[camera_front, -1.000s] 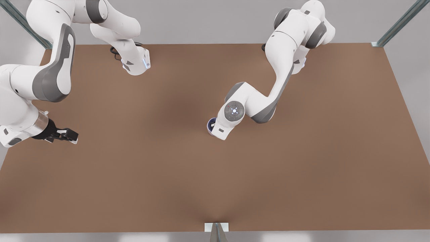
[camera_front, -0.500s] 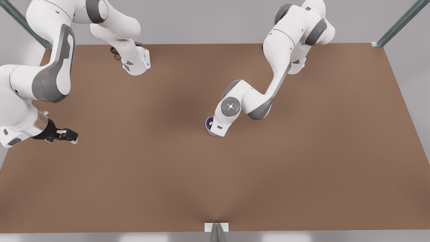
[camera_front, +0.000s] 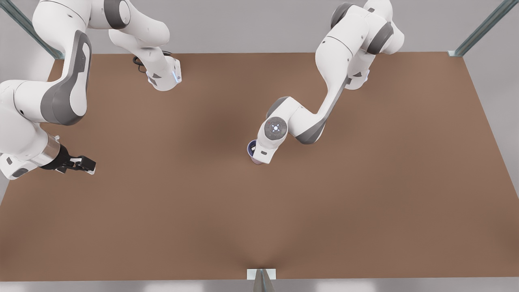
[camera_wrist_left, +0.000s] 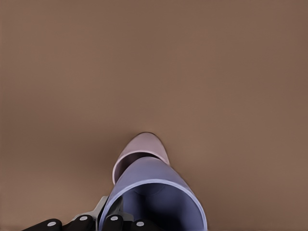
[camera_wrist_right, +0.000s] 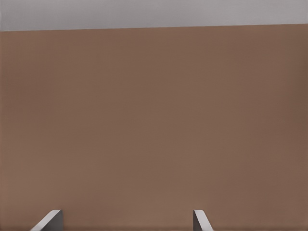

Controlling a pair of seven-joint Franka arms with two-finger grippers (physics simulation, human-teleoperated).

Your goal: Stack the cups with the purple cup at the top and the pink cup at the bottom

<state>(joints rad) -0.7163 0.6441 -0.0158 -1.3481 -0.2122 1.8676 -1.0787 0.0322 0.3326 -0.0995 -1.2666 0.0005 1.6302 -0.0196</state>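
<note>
In the left wrist view the purple cup (camera_wrist_left: 159, 192) is tilted, with my left gripper (camera_wrist_left: 103, 220) shut on its rim. Its lower end meets the mouth of the pink cup (camera_wrist_left: 144, 147), which stands on the table just beyond; how deep it reaches I cannot tell. In the front view the purple cup (camera_front: 251, 148) peeks out beside the left arm's wrist at mid-table, and a sliver of the pink cup (camera_front: 255, 162) shows under it. My right gripper (camera_front: 83, 164) waits open at the front view's left edge, its fingertips (camera_wrist_right: 50, 219) spread over bare table.
The brown table (camera_front: 365, 194) runs out to metal frame posts at its corners and a bracket (camera_front: 261, 274) at the near edge. The arm bases (camera_front: 164, 77) stand along the far edge.
The left arm's wrist has shifted slightly toward the front view's left and far side, carrying the purple cup with it. The right arm has barely moved.
</note>
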